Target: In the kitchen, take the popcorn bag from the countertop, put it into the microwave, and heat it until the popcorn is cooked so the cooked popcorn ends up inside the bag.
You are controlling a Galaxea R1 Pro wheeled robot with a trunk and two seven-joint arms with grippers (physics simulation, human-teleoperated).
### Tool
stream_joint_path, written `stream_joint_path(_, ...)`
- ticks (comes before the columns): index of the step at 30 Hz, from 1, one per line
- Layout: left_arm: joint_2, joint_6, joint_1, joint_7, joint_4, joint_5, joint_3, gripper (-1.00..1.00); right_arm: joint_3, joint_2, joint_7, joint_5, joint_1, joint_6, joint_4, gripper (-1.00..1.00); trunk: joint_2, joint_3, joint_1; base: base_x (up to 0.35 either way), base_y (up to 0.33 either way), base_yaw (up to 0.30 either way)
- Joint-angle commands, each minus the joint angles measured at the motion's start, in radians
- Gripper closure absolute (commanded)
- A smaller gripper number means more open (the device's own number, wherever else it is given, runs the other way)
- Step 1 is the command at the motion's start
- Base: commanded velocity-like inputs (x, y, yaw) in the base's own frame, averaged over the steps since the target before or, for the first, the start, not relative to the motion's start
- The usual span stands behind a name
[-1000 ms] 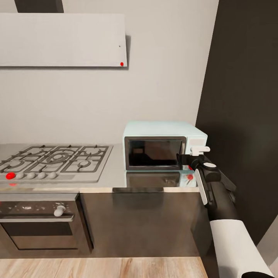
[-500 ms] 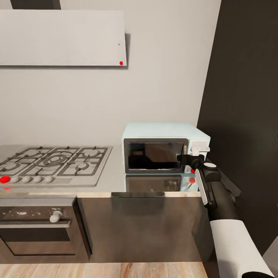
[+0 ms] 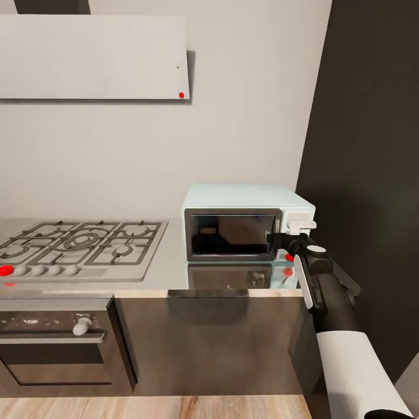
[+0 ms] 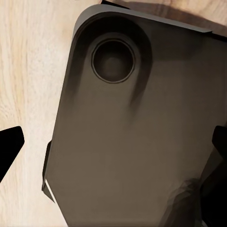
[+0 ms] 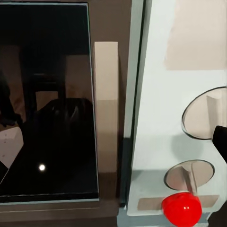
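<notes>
Head view, grey countertop (image 3: 174, 265) (glossy), microwave (image 3: 244, 224), right fingers (image 3: 278, 238) state unclear.

Gas hob (image 3: 81, 247) with dark grates set in the worktop's left part, grey knobs and one red knob (image 3: 6, 270) along its front edge. Built-in oven (image 3: 55, 343) below it, white knob (image 3: 81, 326) on its panel. White range hood (image 3: 93, 57) on the wall, red dot at its lower right corner. Dark tall panel (image 3: 366, 145) at right. Wood floor (image 3: 157, 407).

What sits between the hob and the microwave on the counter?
Nothing: head view shows bare countertop between the hob and the microwave.
</notes>
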Motion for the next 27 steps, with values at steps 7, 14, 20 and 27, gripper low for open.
stream_joint_path(7, -0.001, -0.002, 0.000, 0.001, 0.000, 0.001, 0.006, -1.00, -0.001, 0.001, 0.004, 0.009, -0.001, 0.005, -0.001, -1.00, -0.001, -0.001, 0.000, 0.000, 0.021, 0.000)
stream_joint_path(14, -0.001, -0.002, 0.000, 0.001, 0.000, 0.001, 0.006, -1.00, -0.001, 0.000, 0.005, 0.009, -0.001, 0.006, -0.001, -1.00, -0.001, -0.001, 0.000, 0.001, 0.058, 0.000)
stream_joint_path(20, 0.001, -0.002, 0.000, 0.000, 0.000, 0.001, 0.006, -1.00, -0.001, 0.000, 0.004, 0.008, -0.001, 0.006, -0.001, -1.00, -0.001, -0.001, 0.000, 0.068, 0.001, 0.000)
stream_joint_path(27, -0.001, -0.002, 0.000, 0.001, 0.000, 0.001, 0.006, -1.00, -0.002, -0.001, 0.005, 0.008, -0.001, 0.006, -0.001, -1.00, -0.001, -0.001, 0.000, 0.003, 0.000, 0.000)
